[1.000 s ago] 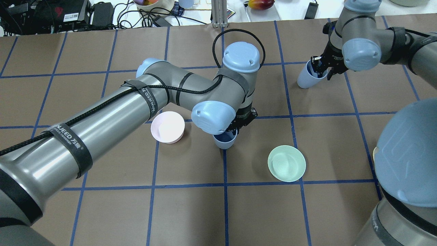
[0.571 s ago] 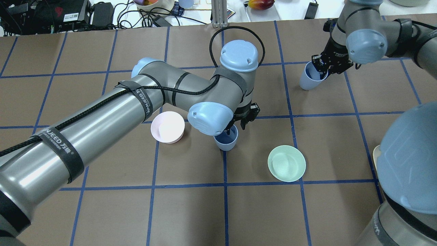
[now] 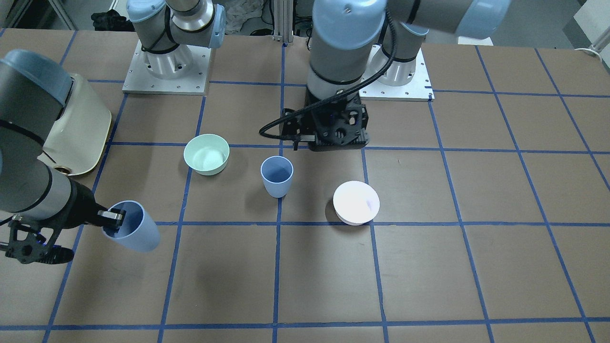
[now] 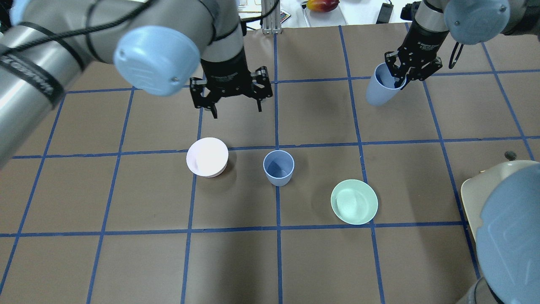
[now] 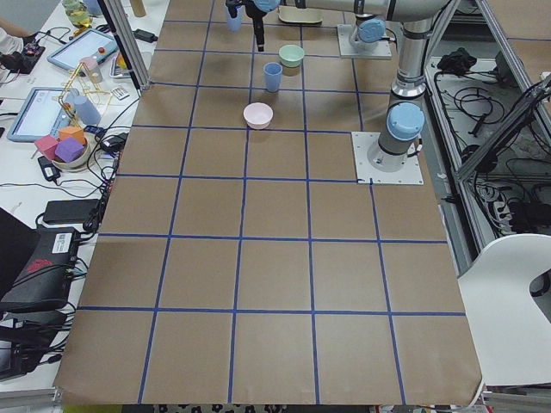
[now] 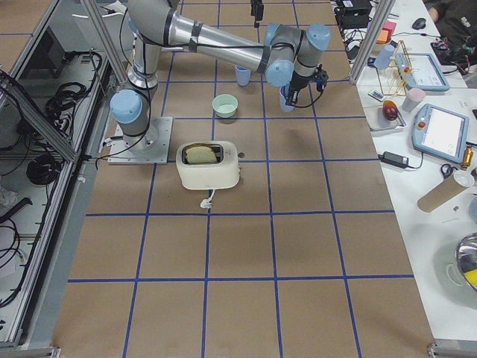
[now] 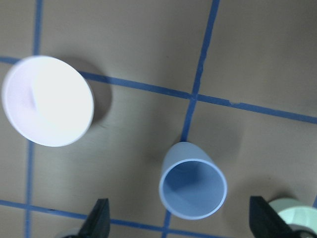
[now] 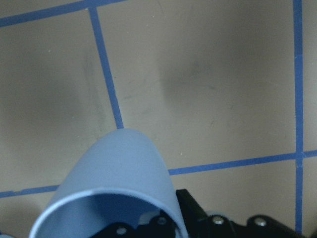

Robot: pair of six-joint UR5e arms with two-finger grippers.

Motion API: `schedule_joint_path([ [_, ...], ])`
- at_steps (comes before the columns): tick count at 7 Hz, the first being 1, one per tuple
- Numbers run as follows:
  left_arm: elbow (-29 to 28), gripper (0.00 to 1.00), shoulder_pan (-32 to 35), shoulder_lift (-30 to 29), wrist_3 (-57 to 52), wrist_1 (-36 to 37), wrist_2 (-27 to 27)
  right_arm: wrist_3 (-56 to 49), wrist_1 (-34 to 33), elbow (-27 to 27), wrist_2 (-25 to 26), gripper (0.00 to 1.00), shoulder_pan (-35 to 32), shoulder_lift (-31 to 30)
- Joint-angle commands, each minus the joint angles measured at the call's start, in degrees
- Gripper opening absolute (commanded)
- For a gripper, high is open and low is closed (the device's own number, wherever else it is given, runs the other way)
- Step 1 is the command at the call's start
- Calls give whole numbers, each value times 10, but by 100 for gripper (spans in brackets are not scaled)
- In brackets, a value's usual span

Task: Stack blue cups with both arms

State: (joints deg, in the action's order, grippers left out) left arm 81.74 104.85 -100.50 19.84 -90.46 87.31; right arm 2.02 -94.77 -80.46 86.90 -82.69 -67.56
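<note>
One blue cup (image 4: 278,168) stands upright and free on a blue grid line mid-table; it also shows in the front view (image 3: 277,176) and in the left wrist view (image 7: 193,188). My left gripper (image 4: 236,110) is open and empty, raised above the table and set back from that cup, with its fingertips (image 7: 99,220) framing it from above. My right gripper (image 4: 398,80) is shut on the rim of the second blue cup (image 4: 382,90), one finger inside. It holds that cup tilted above the table at the far right (image 3: 133,233), and its rim shows low in the right wrist view (image 8: 114,183).
A pale pink-white bowl (image 4: 207,156) sits left of the standing cup and a mint-green bowl (image 4: 354,201) sits to its right front. A cream toaster (image 4: 476,190) stands near the right arm's base. Cables and clutter lie beyond the table's far edge.
My left gripper has let go of the centre cup, lifted and drawn a little away. My right gripper has raised its cup slightly, still gripped.
</note>
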Motion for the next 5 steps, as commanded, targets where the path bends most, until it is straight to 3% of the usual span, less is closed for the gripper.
schedule_joint_path([
  [1,5,100,-43,77,-49,-34,-3,88,38,4,-2,0,-72,-24],
  [2,43,100,-91,95,-50,-13,-2,124,54,0,-6,0,-96,-29],
  [3,77,100,-108,115,-61,55,-1,167,70,0,-10,0,-136,-34],
  [5,83,100,-116,126,-146,52,10,250,76,-4,-11,0,-213,-43],
])
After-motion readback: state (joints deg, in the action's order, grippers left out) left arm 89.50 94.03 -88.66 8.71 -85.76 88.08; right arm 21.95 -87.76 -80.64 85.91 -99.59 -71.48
